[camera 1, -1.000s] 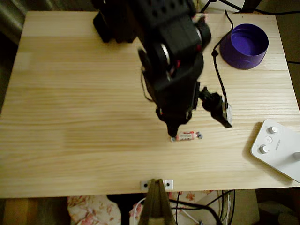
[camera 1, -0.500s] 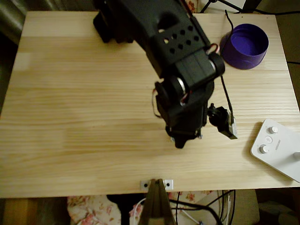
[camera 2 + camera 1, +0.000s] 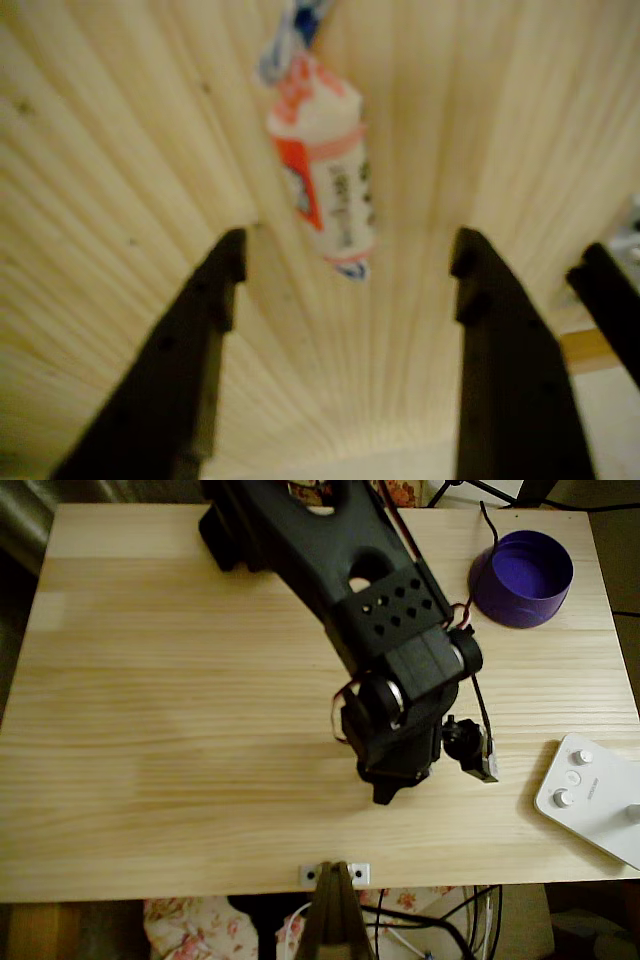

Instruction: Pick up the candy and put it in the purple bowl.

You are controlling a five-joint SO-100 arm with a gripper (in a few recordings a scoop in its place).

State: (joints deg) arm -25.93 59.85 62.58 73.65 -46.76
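Printed marks, none legible

In the wrist view, the candy (image 3: 322, 170) at upper centre of the frame carries dark printed characters running along the white part of its wrapper, beside a red-orange patch, but the print is too blurred to make out a single letter. In the overhead view, the white device (image 3: 594, 798) at the lower right edge of the frame bears a small grey mark next to its round knobs, too small to read. No other writing, number or sign can be read on the wooden table (image 3: 180, 700) or the purple bowl (image 3: 520, 580).
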